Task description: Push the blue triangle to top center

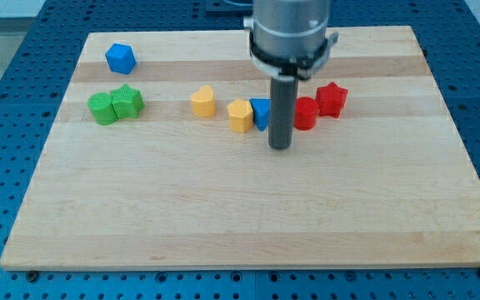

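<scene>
Blue perforated workbench frames a pale wooden desk (223, 217) where a rod-ended arm works among scattered coloured blocks. My tip (281, 147) rests on the wood just below the blue triangle (261, 112), which sits near the desk's middle row, partly hidden behind the rod. No pincer is fitted to this arm, so there is nothing to report as apart or together.

The blue triangle shows only a small wedge of bright blue, touching or nearly touching a yellow block (240, 116) on the view's left; a red block (306, 113) lies just beside the rod on the view's right, with a red star (332, 98) next to it. Further left stand a second yellow block (203, 102), two green blocks (115, 106) pressed together, and a blue cube (120, 58) near the top-left corner.

By all appearances the arm is lining up behind its target. The next move calls for a push toward the view's top, steered straight so the neighbouring yellow and red pieces stay out of the path.
</scene>
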Motion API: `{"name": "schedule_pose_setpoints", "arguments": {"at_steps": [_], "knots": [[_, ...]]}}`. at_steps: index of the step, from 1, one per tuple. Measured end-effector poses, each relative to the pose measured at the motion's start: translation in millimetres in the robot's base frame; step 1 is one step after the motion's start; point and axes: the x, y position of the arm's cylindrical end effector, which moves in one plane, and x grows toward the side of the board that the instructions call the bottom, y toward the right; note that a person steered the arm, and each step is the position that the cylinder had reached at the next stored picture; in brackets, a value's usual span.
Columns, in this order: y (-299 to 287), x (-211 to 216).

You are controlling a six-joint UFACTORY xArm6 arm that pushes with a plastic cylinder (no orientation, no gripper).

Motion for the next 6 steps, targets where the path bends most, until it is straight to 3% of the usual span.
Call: {"name": "schedule_pose_setpoints", "arguments": {"at_steps": [1, 2, 6], "knots": [[10, 24], [2, 19], [-32, -151]]}}
